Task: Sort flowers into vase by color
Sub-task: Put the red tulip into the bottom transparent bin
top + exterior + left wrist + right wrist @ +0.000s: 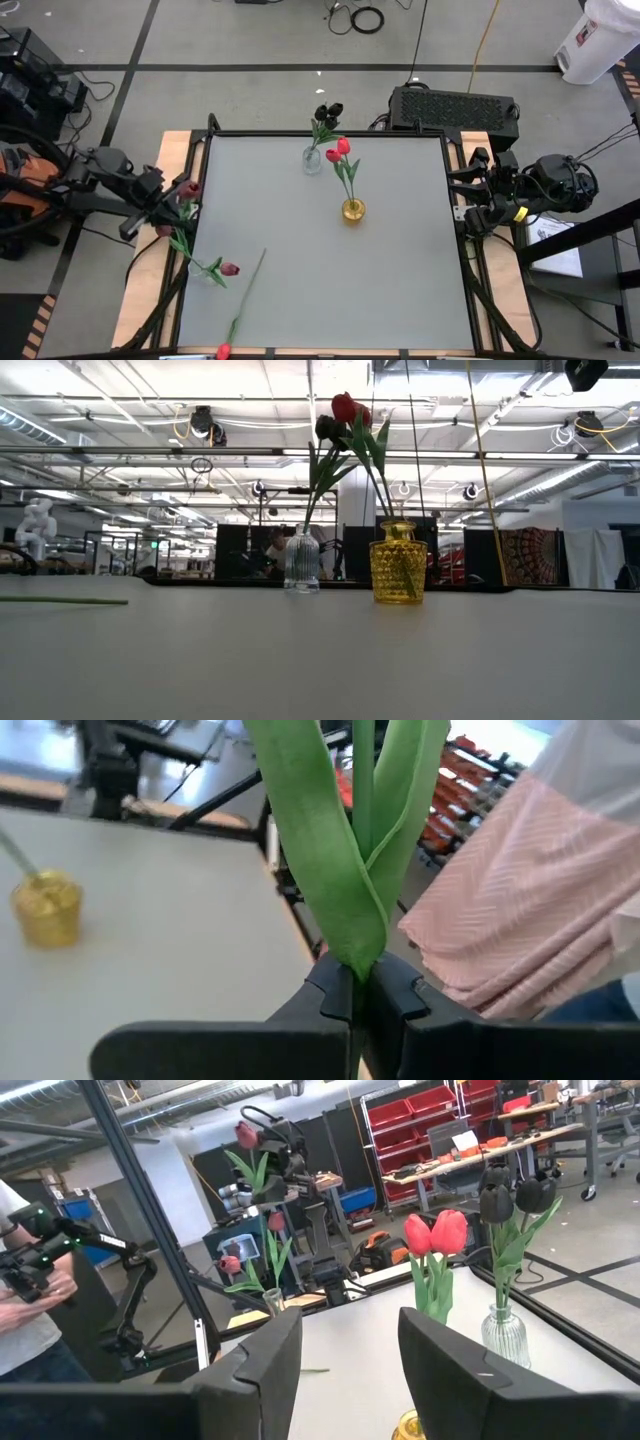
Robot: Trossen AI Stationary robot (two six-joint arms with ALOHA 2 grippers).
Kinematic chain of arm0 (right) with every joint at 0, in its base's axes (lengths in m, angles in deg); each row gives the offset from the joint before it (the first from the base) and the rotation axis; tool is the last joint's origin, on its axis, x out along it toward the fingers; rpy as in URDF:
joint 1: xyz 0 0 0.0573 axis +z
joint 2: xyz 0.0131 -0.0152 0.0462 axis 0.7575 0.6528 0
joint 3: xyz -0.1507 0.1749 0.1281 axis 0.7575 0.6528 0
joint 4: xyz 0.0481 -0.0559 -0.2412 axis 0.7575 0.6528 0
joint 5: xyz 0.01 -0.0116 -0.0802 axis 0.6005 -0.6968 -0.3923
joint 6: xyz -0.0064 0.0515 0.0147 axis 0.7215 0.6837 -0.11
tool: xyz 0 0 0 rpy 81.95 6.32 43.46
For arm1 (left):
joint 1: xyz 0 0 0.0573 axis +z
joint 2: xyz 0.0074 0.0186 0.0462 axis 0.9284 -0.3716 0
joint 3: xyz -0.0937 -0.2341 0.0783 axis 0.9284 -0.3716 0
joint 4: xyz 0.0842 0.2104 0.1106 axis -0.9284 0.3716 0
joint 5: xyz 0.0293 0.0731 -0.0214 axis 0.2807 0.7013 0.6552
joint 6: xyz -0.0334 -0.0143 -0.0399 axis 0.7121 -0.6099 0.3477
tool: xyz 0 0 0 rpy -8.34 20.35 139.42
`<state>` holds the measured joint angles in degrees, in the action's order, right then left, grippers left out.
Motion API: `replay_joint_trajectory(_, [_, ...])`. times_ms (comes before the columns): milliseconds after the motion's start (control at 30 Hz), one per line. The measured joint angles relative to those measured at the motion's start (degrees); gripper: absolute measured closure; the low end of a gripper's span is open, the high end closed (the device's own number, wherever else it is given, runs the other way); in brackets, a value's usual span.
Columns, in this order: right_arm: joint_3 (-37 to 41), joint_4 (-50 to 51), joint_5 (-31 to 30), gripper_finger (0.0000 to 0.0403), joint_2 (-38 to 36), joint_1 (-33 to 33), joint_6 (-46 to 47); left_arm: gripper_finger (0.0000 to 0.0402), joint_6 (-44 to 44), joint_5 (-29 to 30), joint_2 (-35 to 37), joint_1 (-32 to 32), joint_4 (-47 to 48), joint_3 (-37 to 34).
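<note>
While the left gripper [160, 200] clamps a maroon tulip [189, 188] at the table's [400, 290] left edge, the right gripper [470, 200] waits unclenched.

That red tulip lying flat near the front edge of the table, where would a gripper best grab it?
Probably mid-stem, coming straight down from above: the red tulip lies flat with its thin stem clear of everything on the table, and the head looks too soft to pinch.

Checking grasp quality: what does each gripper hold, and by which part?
The left gripper pinches a tulip by its stem, just below the leaves. The right gripper is open, holding nothing.
</note>
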<state>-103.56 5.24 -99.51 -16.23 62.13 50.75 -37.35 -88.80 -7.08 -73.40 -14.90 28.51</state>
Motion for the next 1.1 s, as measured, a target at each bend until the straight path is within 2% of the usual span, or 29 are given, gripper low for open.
replay_joint_trajectory(267, [0.00, 0.00, 0.00, 0.0243, 0.02, -0.02, 0.00, 0.0395, 1.04, -4.00, -0.27, -0.05, -8.09, -4.74])
replay_joint_trajectory(433, [0.00, 0.00, 0.00, 0.0243, 0.02, -0.01, 0.01, 0.0395, 0.50, -6.84, -1.15, -0.07, -11.55, -5.27])
replay_joint_trajectory(600, [0.00, 0.00, 0.00, 0.0243, 0.02, 0.00, 0.00, 0.0395, -0.42, -9.34, -2.34, -0.07, -9.92, -5.27])
replay_joint_trajectory(1100, [0.00, 0.00, 0.00, 0.0243, 0.02, 0.00, 0.01, 0.0395, -5.47, -8.01, -2.40, -0.07, -3.38, -5.27])
